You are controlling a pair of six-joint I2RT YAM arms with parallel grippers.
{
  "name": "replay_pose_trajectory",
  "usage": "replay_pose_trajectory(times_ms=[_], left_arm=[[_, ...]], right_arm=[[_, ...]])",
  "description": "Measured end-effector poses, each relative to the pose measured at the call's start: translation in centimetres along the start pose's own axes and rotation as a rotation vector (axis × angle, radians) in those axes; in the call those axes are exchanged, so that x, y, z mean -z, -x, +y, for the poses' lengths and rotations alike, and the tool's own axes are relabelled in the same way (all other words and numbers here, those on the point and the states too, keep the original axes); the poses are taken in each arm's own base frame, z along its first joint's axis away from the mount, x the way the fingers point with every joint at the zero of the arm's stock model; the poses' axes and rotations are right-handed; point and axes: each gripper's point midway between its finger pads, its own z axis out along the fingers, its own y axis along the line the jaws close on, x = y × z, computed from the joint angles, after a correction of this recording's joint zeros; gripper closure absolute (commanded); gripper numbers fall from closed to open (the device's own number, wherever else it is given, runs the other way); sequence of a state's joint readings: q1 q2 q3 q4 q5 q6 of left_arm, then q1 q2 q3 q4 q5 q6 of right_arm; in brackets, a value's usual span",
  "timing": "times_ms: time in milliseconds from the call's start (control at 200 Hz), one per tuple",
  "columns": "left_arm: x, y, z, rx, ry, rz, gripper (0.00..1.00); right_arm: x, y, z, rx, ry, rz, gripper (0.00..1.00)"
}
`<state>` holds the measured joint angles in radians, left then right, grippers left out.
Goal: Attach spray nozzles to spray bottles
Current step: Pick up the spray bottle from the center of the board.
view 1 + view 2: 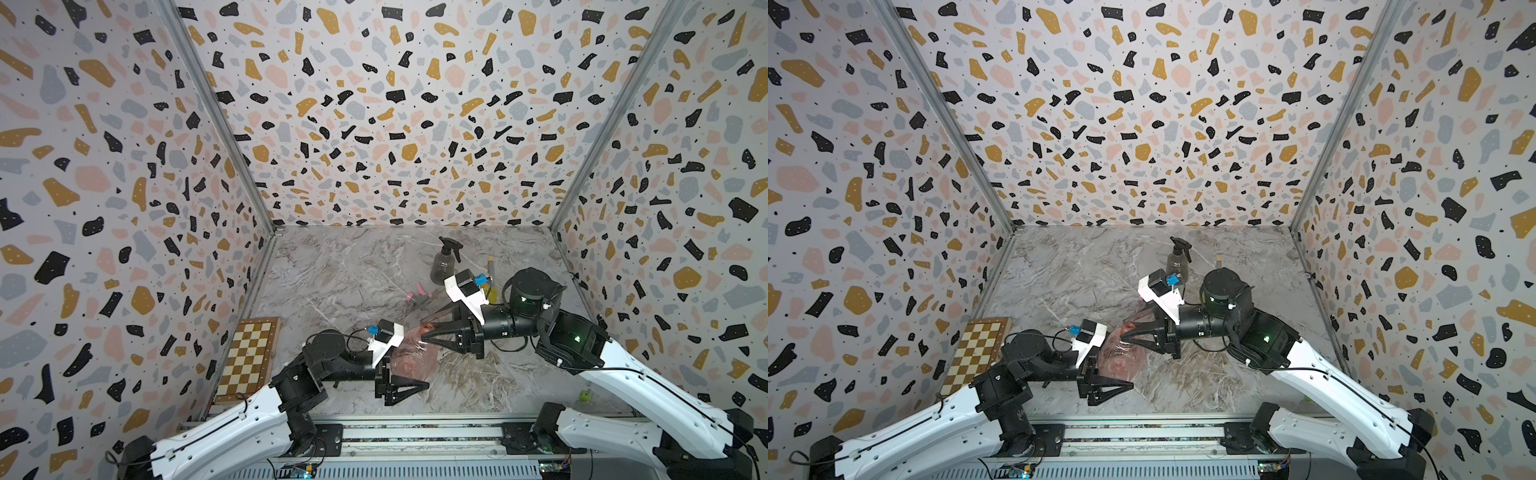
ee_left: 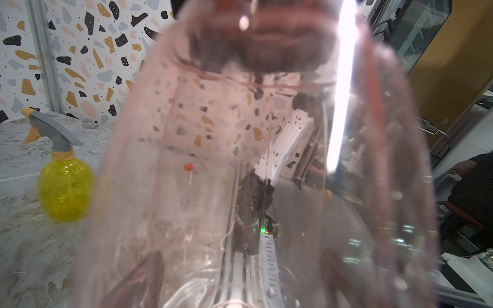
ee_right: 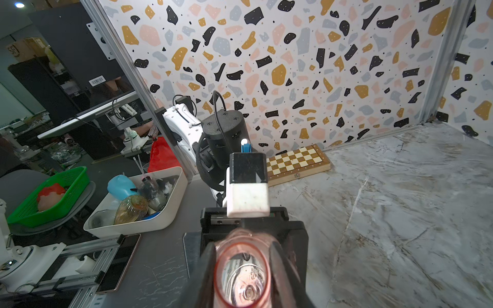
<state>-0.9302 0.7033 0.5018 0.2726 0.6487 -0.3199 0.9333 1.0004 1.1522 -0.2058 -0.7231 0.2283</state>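
Note:
A translucent pink bottle [image 1: 415,353] [image 1: 1121,357] lies tilted between both grippers above the table's front middle. My right gripper [image 1: 426,334] [image 3: 242,266] is shut on its open neck [image 3: 217,269], which carries no nozzle. My left gripper [image 1: 417,370] [image 2: 240,266] is still open around the bottle's wide body [image 2: 240,133], a finger on each side. The pink-and-grey nozzle [image 1: 417,295] lies loose on the table behind. The dark-grey bottle [image 1: 442,266] [image 1: 1177,259] stands at the back wearing its black nozzle. The yellow bottle [image 2: 65,186] carries its grey-and-orange nozzle [image 2: 53,130]; my right wrist partly hides it in both top views.
A folded chessboard [image 1: 247,357] [image 3: 296,162] lies against the left wall. A small green object [image 1: 584,395] sits at the front right by the right arm. Outside the cell stand a white bin [image 3: 138,213] of bottles and a green basket [image 3: 53,192].

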Motion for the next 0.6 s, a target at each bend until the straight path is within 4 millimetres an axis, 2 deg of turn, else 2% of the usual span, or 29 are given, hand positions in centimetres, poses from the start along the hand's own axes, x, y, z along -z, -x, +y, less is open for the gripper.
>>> replay_pose_trajectory(times_ms=[180,240,345,375,476,601], left_arm=[[0.0,0.0,0.0,0.002,-0.001,0.000,0.27],[0.1,0.1,0.0,0.001,0.000,-0.002,0.33],[0.2,0.2,-0.1,-0.001,0.000,-0.006,0.44],[0.2,0.2,-0.1,0.001,0.001,-0.006,0.46],[0.3,0.2,-0.1,0.002,0.005,-0.006,0.57],[0.6,0.3,-0.2,0.002,0.010,-0.008,0.74]], right_arm=[[-0.1,0.0,0.0,-0.002,-0.005,-0.002,0.99],[-0.1,0.1,-0.1,-0.001,-0.010,-0.004,0.89],[-0.1,0.2,-0.2,-0.006,-0.014,-0.008,0.53],[-0.1,0.2,-0.2,-0.008,-0.020,-0.010,0.46],[0.0,0.5,-0.6,-0.006,-0.050,-0.022,0.36],[0.9,1.4,-1.3,0.003,-0.130,-0.053,0.30]])
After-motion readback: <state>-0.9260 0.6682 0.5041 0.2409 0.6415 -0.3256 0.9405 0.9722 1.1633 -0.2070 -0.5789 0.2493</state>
